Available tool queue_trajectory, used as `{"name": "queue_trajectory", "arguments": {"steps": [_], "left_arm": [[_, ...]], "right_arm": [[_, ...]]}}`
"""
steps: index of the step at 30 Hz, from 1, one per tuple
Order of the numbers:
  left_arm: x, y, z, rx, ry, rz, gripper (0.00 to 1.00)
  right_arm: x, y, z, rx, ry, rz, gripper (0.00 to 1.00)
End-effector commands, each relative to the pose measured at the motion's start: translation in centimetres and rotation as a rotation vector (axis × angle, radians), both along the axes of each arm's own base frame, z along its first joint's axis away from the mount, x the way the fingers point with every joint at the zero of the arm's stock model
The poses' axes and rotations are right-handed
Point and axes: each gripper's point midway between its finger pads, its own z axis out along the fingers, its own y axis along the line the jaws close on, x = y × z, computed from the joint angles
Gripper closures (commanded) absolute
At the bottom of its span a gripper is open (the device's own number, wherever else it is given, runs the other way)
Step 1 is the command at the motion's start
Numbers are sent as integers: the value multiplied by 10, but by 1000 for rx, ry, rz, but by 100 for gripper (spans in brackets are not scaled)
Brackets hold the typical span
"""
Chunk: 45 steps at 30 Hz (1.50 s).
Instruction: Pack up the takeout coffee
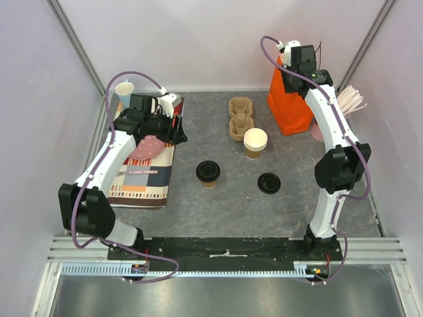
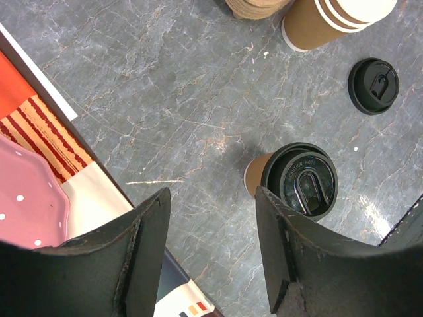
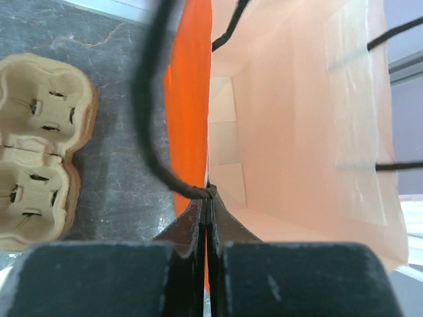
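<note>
The takeout coffee (image 1: pixel 207 173), a brown paper cup with a black lid, stands upright in the middle of the grey table. In the left wrist view the takeout coffee (image 2: pixel 299 179) sits just beyond my right fingertip. My left gripper (image 1: pixel 180 132) (image 2: pixel 211 198) hovers open and empty, left of the cup, at the placemat's edge. My right gripper (image 1: pixel 289 66) (image 3: pixel 209 195) is shut on the top edge of the orange paper bag (image 1: pixel 289 102) (image 3: pixel 192 99), by its black cord handle. The bag's pale inside shows, with nothing visible in it.
A cardboard cup carrier (image 1: pixel 240 117) (image 3: pixel 36 152) lies left of the bag. A stack of lidless cups (image 1: pixel 255 142) (image 2: pixel 330 20) stands beside it. A loose black lid (image 1: pixel 269 182) (image 2: pixel 373 86) lies on the table. A pink plate (image 1: pixel 151 146) (image 2: pixel 26 205) rests on a striped placemat (image 1: pixel 142 175); a pale blue cup (image 1: pixel 124 89) stands behind.
</note>
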Motion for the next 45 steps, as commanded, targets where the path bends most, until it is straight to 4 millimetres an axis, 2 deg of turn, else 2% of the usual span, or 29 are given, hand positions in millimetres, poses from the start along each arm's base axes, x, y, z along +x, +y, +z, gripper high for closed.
{"name": "queue_trajectory", "arguments": {"steps": [1,4,7,8,9,10,12,13,15,16,17,18,19,21,22,23,24,25,27,28,30,32,33,34,37,41,42,44,45], "left_arm": [[2,-1,17,-4,-56,-32,39],[0,-1,20,-1,-71,-35,39],[0,4,24,17,-94,-25,39],[0,5,24,20,-98,-23,39],[0,7,25,23,-102,-17,39],[-1,8,27,26,-112,-15,39],[-2,14,29,29,-119,-1,39],[-2,16,30,31,-126,3,39],[-3,21,34,33,-140,14,39],[-3,24,34,36,-144,22,39],[-6,26,37,36,-153,28,39],[-4,31,39,39,-165,43,39],[-4,35,40,41,-170,55,39],[-4,45,45,43,-191,86,39],[-3,50,46,46,-197,103,39],[-3,54,46,49,-200,118,39],[-3,63,51,47,-214,145,39],[-1,68,54,49,-224,164,39],[1,84,54,50,-229,218,39],[2,89,58,45,-239,238,39],[5,109,60,49,-244,303,39],[7,116,63,55,-256,335,39],[8,121,61,60,-253,349,39],[8,122,62,62,-255,355,39],[8,123,64,58,-261,359,39],[8,118,65,39,-259,337,39],[8,117,67,34,-264,332,39],[7,114,69,23,-261,316,39],[5,113,69,22,-253,308,40]], "right_arm": [[-10,3,86,43,-205,35,100],[-18,2,120,51,-290,40,100],[-38,3,169,65,-405,56,100],[-44,3,178,63,-427,65,100],[-49,6,187,64,-450,77,100],[-63,10,209,73,-505,100,100],[-77,26,222,94,-538,191,100],[-96,35,243,112,-592,241,100],[-116,58,256,153,-620,366,100],[-134,68,270,170,-652,421,100],[-146,75,277,183,-668,469,100],[-161,93,281,214,-673,577,100],[-182,102,293,232,-700,645,100],[-217,132,296,290,-696,854,100],[-240,140,305,320,-716,932,100],[-253,146,306,342,-716,987,100],[-263,153,301,366,-697,1037,100],[-288,161,302,410,-682,1134,100],[-307,169,292,457,-630,1219,100],[-329,172,289,496,-596,1300,100],[-345,178,272,551,-513,1378,100],[-371,178,265,589,-475,1450,100],[-372,180,249,610,-428,1454,100],[-385,176,248,609,-434,1472,100],[-396,174,223,656,-337,1470,100],[-400,184,183,722,-153,1450,100],[-397,187,167,701,-96,1420,100],[-409,199,151,667,-16,1445,100],[-405,203,132,630,54,1404,100]]}}
